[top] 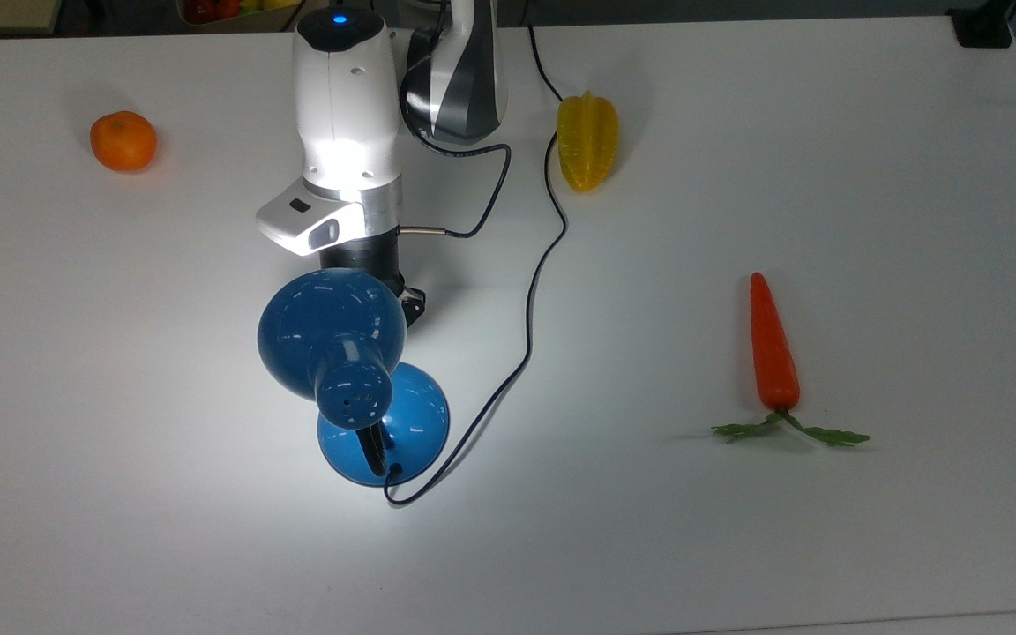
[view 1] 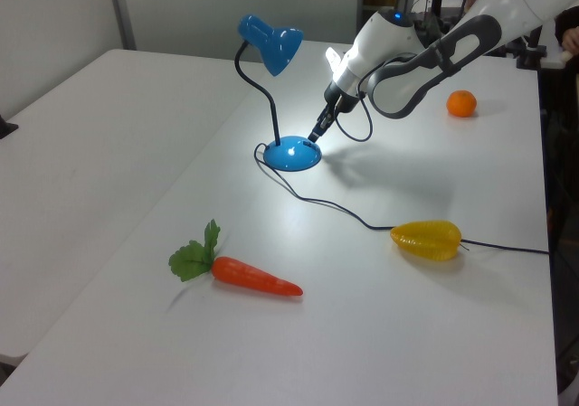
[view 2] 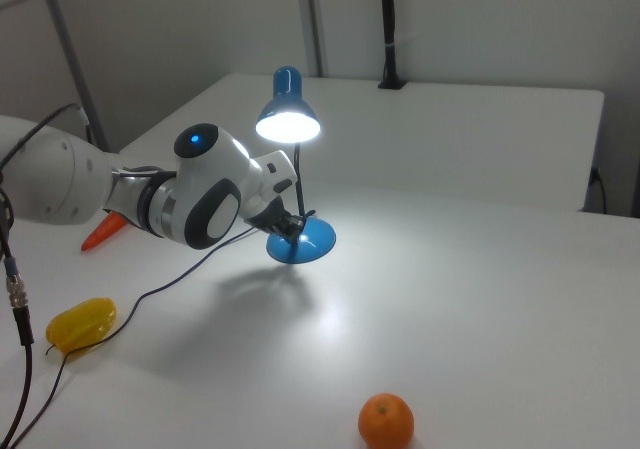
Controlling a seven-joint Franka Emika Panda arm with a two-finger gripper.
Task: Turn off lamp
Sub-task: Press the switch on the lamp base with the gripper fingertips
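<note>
Jaws [view 1: 314, 137], closed and empty, are poised at the rim of the lamp base [view 1: 291, 154] on the bench [view 1: 136, 153]; the blue desk lamp [top: 332, 339] is lit. A good press comes straight down on the base switch, light enough not to shove the base.
</note>
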